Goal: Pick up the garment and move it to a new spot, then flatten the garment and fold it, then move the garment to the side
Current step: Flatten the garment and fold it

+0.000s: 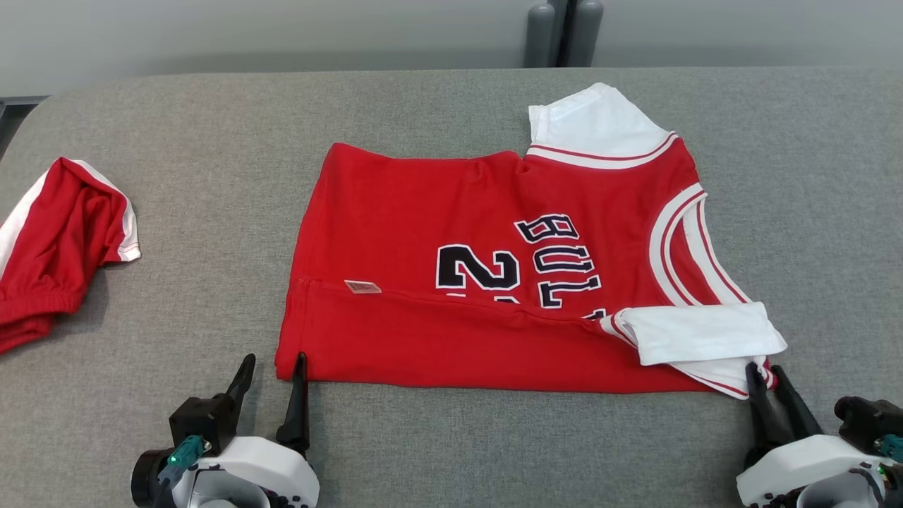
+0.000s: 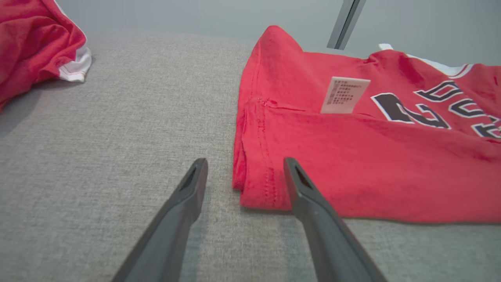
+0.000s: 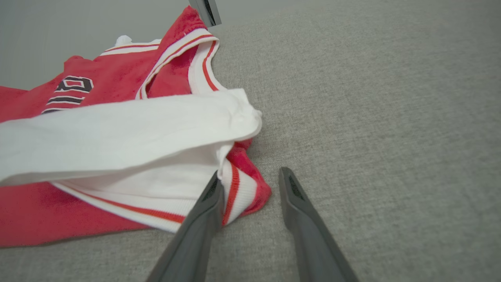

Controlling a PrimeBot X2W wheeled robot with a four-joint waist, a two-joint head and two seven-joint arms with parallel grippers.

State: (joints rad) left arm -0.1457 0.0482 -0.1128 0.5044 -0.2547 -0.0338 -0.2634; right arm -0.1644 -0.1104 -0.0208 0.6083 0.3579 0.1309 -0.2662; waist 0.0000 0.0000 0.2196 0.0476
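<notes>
Your left gripper (image 1: 274,360) straddles, spread wide, the hem corner of the jersey (image 1: 494,233) lying on the table (image 1: 176,113); your right gripper (image 1: 765,370), narrowly parted, brackets its shoulder corner. Both are empty, placed, I judge, to lift that folded edge.

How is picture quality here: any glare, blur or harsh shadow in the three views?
Head view: even soft light, sharp, a faint shadow beside the red cloth at left. Left wrist view: jersey crisp, tag print too small to read, fingers slightly soft. Right wrist view: white sleeve bright yet folds visible; table weave clear.
</notes>
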